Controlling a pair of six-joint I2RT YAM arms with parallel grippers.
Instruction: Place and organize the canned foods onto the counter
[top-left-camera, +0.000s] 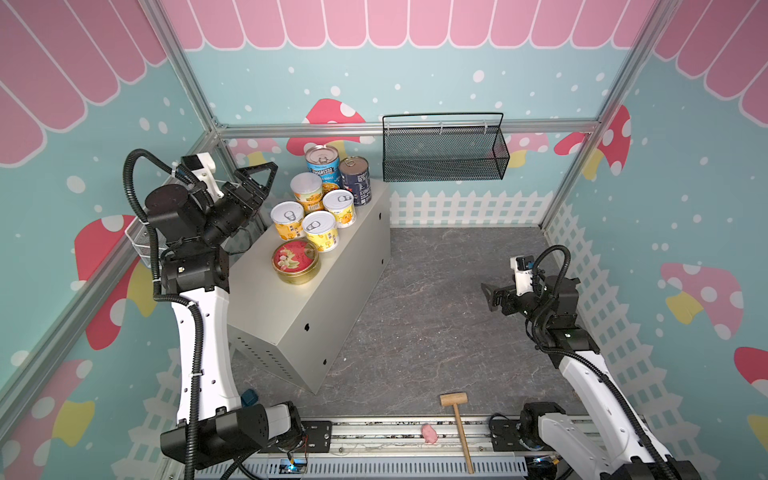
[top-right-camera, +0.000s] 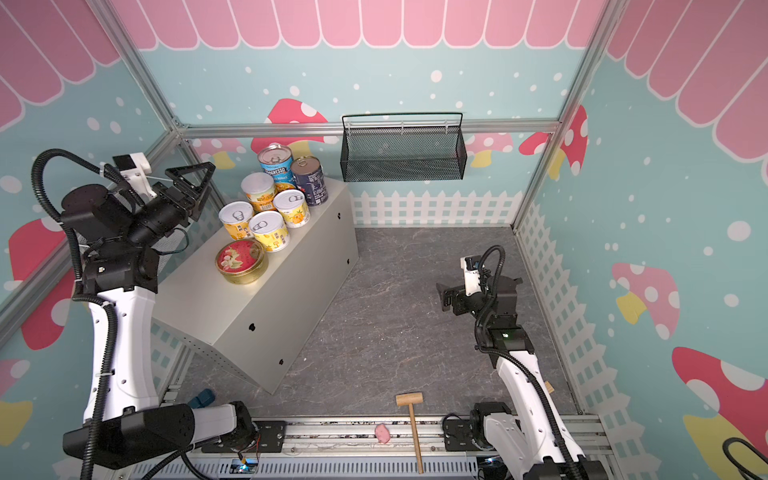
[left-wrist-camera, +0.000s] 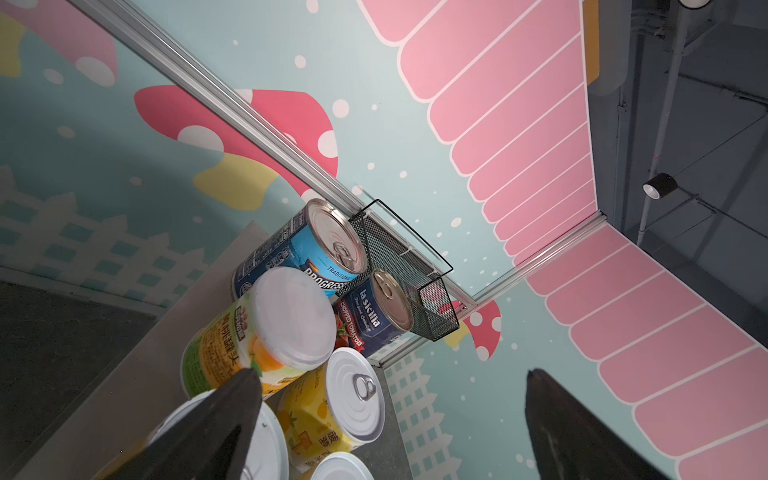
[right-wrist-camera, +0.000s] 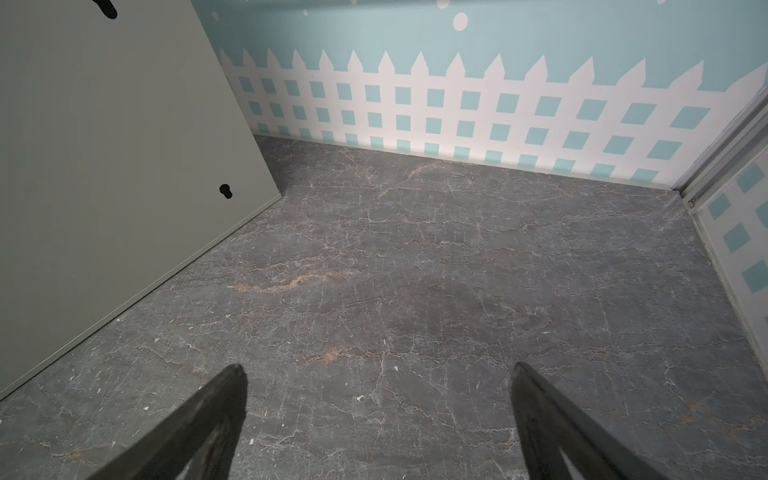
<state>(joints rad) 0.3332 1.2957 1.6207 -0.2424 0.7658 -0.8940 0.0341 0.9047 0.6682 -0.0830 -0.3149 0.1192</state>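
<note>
The counter (top-left-camera: 266, 316), a long beige-grey metal box, runs diagonally on the left in both top views. Several cans stand grouped at its far end: a tall light-blue Progresso can (top-left-camera: 322, 166), a dark navy can (top-left-camera: 356, 180), several short yellow cans (top-left-camera: 321, 232) and a flat gold red-lidded tin (top-left-camera: 296, 261). My left gripper (top-left-camera: 266, 183) hovers open beside the cluster, holding nothing; the left wrist view looks past the left gripper (left-wrist-camera: 392, 374) at the yellow cans (left-wrist-camera: 332, 407). My right gripper (top-left-camera: 490, 297) hangs open and empty over the stone floor (right-wrist-camera: 374, 270).
A black mesh basket (top-left-camera: 444, 153) hangs on the back wall. A white wire basket (top-left-camera: 145, 245) sits behind my left arm. A wooden mallet (top-left-camera: 457, 419) and a small pink toy (top-left-camera: 430, 433) lie at the front edge near the rail.
</note>
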